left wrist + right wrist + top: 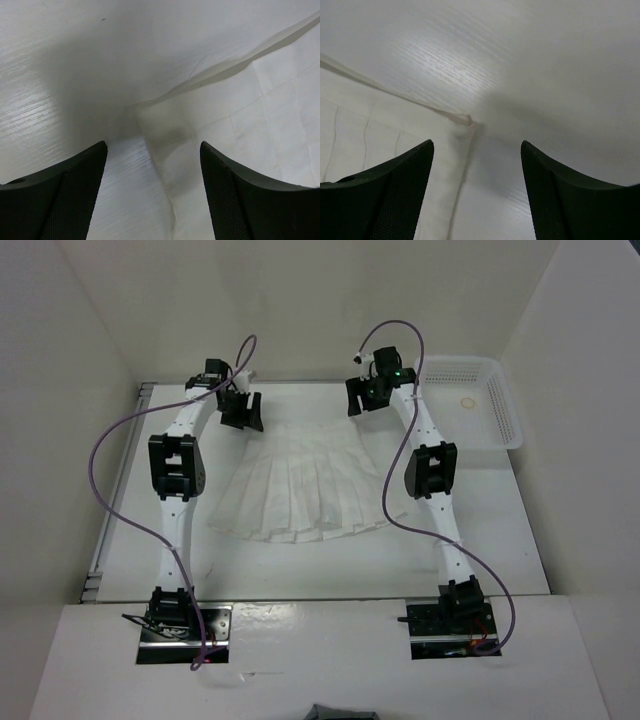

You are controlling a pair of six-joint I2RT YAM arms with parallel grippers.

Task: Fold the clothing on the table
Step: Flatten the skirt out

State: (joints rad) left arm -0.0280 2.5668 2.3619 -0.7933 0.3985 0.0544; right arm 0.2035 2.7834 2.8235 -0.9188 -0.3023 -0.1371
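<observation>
One pleated white skirt (305,485), spread flat at the middle of the table (330,570), waistband far, hem near. At its far-left waist corner, left gripper (241,410), jaws wide apart. At far-right corner, right gripper (366,395), jaws likewise apart. Far right, white lattice basket (505,415).

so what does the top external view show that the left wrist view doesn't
Only the top external view shows the whole fan-shaped clothing spread flat, the right pincer over its far right corner, and the basket at the far right. Only the left wrist view shows, close up, the clothing's far left corner between the open fingers, with a shadowed fold along one edge. Both show the clothing, the white table and the left pincer.
</observation>
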